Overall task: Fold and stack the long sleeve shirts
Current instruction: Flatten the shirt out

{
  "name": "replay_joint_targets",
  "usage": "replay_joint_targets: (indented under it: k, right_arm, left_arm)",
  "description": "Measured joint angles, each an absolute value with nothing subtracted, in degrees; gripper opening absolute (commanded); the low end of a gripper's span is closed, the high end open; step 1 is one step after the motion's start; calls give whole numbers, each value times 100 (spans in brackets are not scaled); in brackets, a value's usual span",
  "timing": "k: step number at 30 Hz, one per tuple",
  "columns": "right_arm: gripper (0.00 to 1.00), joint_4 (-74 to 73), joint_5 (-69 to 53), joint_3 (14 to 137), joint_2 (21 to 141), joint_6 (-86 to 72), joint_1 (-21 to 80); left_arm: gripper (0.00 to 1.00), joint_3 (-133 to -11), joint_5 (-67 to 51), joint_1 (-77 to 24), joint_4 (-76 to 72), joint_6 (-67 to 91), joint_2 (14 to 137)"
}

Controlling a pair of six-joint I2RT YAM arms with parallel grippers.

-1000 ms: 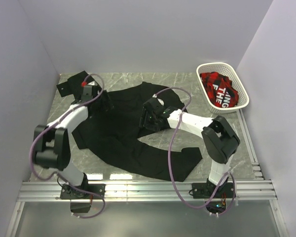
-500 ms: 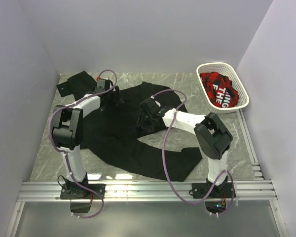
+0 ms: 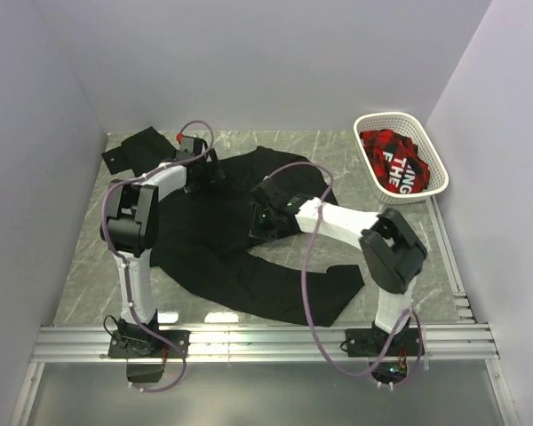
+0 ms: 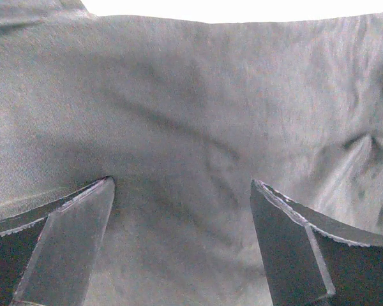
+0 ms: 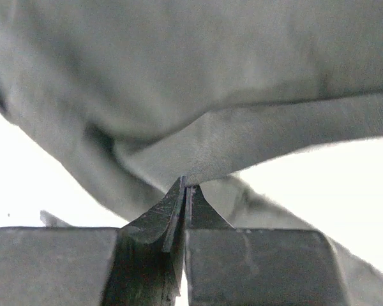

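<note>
Here's the black shirt (image 3: 213,240), spread across the middle of the marble table (image 3: 338,151), rumpled, with one sleeve trailing toward the near right. It takes up most of the tabletop and is not folded yet.

The left arm reaches far out, and the left gripper (image 3: 211,170) is at the shirt's far left part, near the shoulder. From its wrist camera the two fingers (image 4: 67,248) stand wide apart, with nothing but smooth dark cloth showing between them. Open jaws, nothing held.

Over to the right arm, stretched in low toward the centre. The right gripper (image 3: 259,222) sits on the shirt's inner edge, just where the cloth gives way to a bare wedge of marble. The wrist view shows the jaws fully together, fingertips meeting right at a folded edge of fabric. It looks like a thin pinch of the shirt is caught there, though the tips hide just how much. The cloth lifts in a small ridge above the tips.

At the far right corner stands a white basket (image 3: 395,114), well apart from the shirt, with a red plaid cloth (image 3: 393,158) bearing white letters bundled inside. At the far left corner lies the shirt's other sleeve (image 3: 129,146), folded over, to the left of the left gripper.
</note>
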State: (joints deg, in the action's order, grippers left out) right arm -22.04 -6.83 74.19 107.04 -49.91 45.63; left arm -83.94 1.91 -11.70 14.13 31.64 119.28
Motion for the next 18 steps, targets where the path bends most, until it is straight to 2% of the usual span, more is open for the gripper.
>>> replay_joint_targets:
  k: [6, 9, 10, 13, 15, 16, 18]
  right_arm:
    - [1, -2814, -1380, 7170, 9714, -4163, 4812]
    - [13, -2932, -1671, 7000, 9548, -3800, 4998]
    - [23, -2976, -1750, 6930, 9548, -3706, 5057]
    - [38, -3210, -2056, 6685, 9548, -3481, 5242]
    - [39, -3476, -2233, 6582, 9559, -3321, 5389]
    - [46, -3590, -2281, 6578, 9559, -3260, 5454]
    - [51, -3732, -2298, 6580, 9544, -3133, 5533]
  left_arm:
    - [95, -8700, 285, -1046, 1374, 3603, 12145]
    - [95, -8722, 301, -1002, 1356, 3776, 12160]
    - [95, -8722, 307, -996, 1354, 3824, 12160]
    - [95, -8722, 338, -993, 1313, 3872, 12160]
    - [95, -8705, 336, -991, 1278, 3868, 12160]
    - [95, -8685, 333, -989, 1249, 3863, 12154]
    - [95, -8593, 329, -985, 1140, 3846, 12105]
